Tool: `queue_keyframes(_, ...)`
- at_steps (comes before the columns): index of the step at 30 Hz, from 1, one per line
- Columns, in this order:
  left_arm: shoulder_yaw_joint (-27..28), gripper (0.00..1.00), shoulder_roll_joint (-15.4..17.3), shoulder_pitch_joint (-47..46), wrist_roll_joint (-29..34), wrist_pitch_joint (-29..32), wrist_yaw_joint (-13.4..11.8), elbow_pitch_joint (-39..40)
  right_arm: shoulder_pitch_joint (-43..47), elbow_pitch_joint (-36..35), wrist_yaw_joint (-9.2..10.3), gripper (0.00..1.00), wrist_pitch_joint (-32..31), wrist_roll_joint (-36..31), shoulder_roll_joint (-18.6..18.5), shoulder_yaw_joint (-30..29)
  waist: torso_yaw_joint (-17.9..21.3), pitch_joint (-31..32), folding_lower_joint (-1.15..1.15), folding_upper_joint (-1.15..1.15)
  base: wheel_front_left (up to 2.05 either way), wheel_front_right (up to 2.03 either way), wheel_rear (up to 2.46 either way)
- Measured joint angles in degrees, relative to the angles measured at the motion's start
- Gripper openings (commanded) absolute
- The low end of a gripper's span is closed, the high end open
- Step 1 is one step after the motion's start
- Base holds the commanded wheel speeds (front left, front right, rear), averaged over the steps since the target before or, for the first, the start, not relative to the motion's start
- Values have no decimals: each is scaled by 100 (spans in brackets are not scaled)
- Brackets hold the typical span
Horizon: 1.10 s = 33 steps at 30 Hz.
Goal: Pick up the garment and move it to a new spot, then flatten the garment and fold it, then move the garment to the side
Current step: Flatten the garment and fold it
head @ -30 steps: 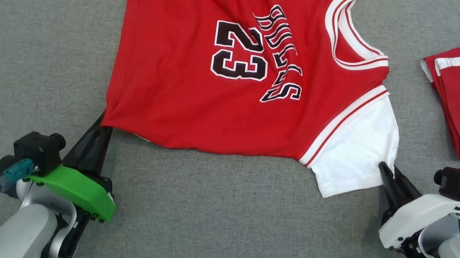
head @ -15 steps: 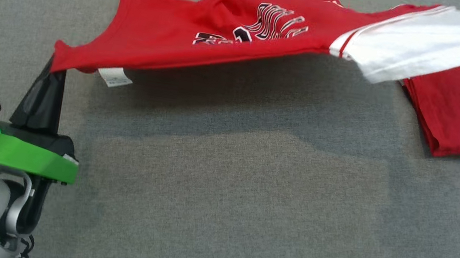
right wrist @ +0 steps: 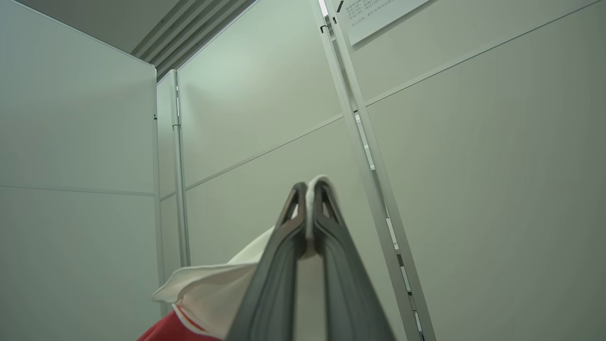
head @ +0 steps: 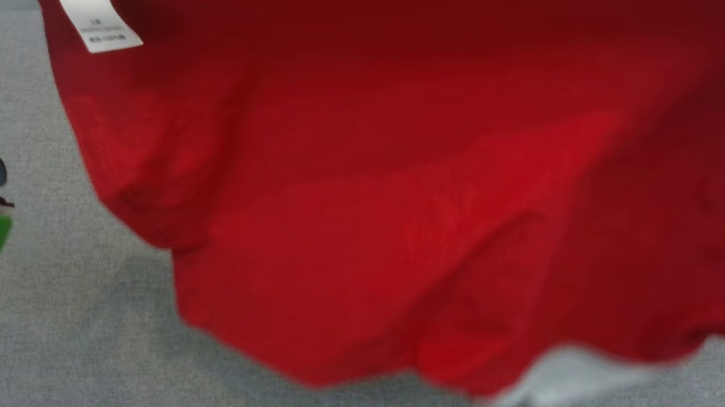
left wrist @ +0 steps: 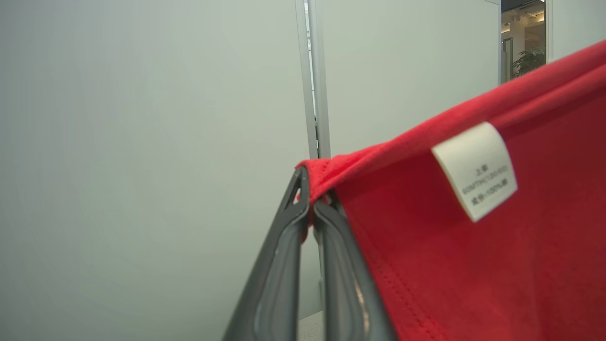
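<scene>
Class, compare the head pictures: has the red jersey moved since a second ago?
Yes, upward. The jersey lay flat on the grey cushion; now it hangs above it, pinched by the left gripper and right gripper.

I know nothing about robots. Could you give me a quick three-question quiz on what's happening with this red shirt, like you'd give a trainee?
1. True or false: the red shirt lies flat on the grey cushion.
2. Which part of the shirt does the right claw pinch? A) the red hem B) the white sleeve C) the tag
3. Fill in: the tag sewn beside the corner that the left claw grips is ____ in colour.

Key: 1 false, it hangs lifted, one claw shut on each end; 2 B; 3 white.
</scene>
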<state>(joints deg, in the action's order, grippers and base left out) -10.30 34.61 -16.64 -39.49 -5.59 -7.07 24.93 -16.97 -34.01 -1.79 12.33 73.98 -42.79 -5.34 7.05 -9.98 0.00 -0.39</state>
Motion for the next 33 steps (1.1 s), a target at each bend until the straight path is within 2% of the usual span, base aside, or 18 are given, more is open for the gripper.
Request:
queue_keyframes(3, 110, 0, 272, -233, -102, 547, 0, 300, -67, -43, 202, 0, -360, 314, -276, -151, -8, 19, 0, 0, 0, 0, 0)
queue_keyframes(7, -129, 0, 428, -577, -829, 1516, 0, 281, -184, 59, 409, 0, -995, 998, -410, 160, -30, -100, 0, 0, 0, 0, 0)
queue_keyframes(10, -528, 0, 500, -892, -1035, 2154, 9, -253, -394, 282, 521, 0, -1490, 1512, -229, 990, -62, -262, 0, 0, 0, 0, 0)
queue_keyframes(12, -910, 0, 563, -1233, -1033, 2553, 123, -753, -658, 534, 702, 0, -1769, 1713, 15, 1573, -93, -385, 0, 0, 0, 0, 0)
queue_keyframes(14, -1280, 0, 534, -1696, -949, 2871, 187, -1214, -1134, 926, 906, 0, -1939, 1681, 259, 1996, -136, -515, 0, 0, 0, 0, 0)
queue_keyframes(16, -1547, 0, 494, -2248, -624, 3087, 235, -1528, -1896, 1444, 1063, 0, -1936, 1311, 474, 2111, -188, -649, 0, 0, 0, 0, 0)
queue_keyframes(18, -1525, 0, 278, -3037, -290, 3056, 211, -1688, -2863, 1784, 1070, 0, -1815, 723, 538, 2020, -242, -787, 0, 0, 0, 0, 0)
queue_keyframes(21, -1406, 0, -205, -4514, 263, 2709, 210, -1614, -4261, 1996, 1032, 0, -1610, 361, 795, 1835, -319, -1001, 0, 0, 0, 0, 0)
queue_keyframes(22, -1441, 0, -266, -4907, 476, 2639, 279, -1557, -4550, 2134, 984, 0, -1580, 189, 833, 1816, -343, -1073, 0, 0, 0, 0, 0)
queue_keyframes(24, -1694, 0, -272, -5432, 809, 2596, 569, -1510, -4888, 2550, 939, 0, -1543, -56, 922, 1805, -386, -1223, 0, 0, 0, 0, 0)
queue_keyframes(29, -2518, 0, -341, -5544, 1314, 2566, 1181, -1864, -4933, 3000, 943, 0, -1573, -299, 1403, 2276, -446, -1614, 0, 0, 0, 0, 0)
queue_keyframes(31, -2654, 0, -404, -5332, 1346, 2475, 1246, -2090, -4735, 3051, 939, 0, -1593, -363, 1468, 2415, -454, -1769, 0, 0, 0, 0, 0)
queue_keyframes(33, -2684, 0, -512, -4929, 1336, 2373, 1199, -2380, -4373, 3186, 939, 0, -1588, -330, 1582, 2427, -457, -1924, 0, 0, 0, 0, 0)
